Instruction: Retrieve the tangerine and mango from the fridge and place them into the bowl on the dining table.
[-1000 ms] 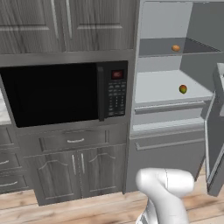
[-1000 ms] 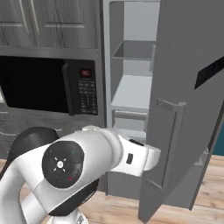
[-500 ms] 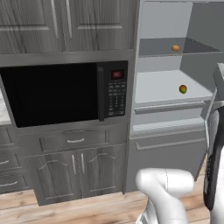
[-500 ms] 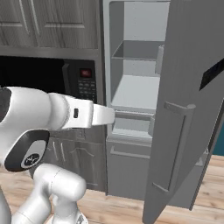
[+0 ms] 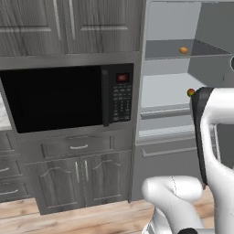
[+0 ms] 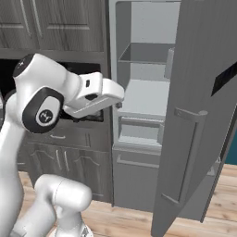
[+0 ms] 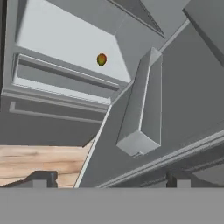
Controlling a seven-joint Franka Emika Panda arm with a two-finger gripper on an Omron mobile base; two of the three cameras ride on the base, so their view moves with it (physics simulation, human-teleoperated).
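The fridge (image 6: 144, 99) stands open, its door (image 6: 203, 115) swung out to the right. The tangerine (image 5: 183, 50) lies on the upper shelf. One shelf lower sits the red and yellow-green mango (image 5: 190, 92), partly behind my arm in the left base view and in plain sight as mango (image 7: 101, 59) in the hand view. My gripper (image 7: 109, 179) is open with nothing between its fingertips (image 7: 41, 178), well short of the mango and pointing at the fridge opening from in front. The bowl and dining table are out of view.
A black microwave (image 5: 68, 98) sits in grey cabinets left of the fridge, with drawers and doors (image 5: 77, 176) below. A door bin (image 7: 142, 109) juts from the inside of the open door, close on the gripper's right. Wooden floor (image 7: 43, 159) lies below.
My arm has swung up from low by the base to chest height in front of the fridge. It now covers part of the mango in the left base view. The jaws spread slightly wider.
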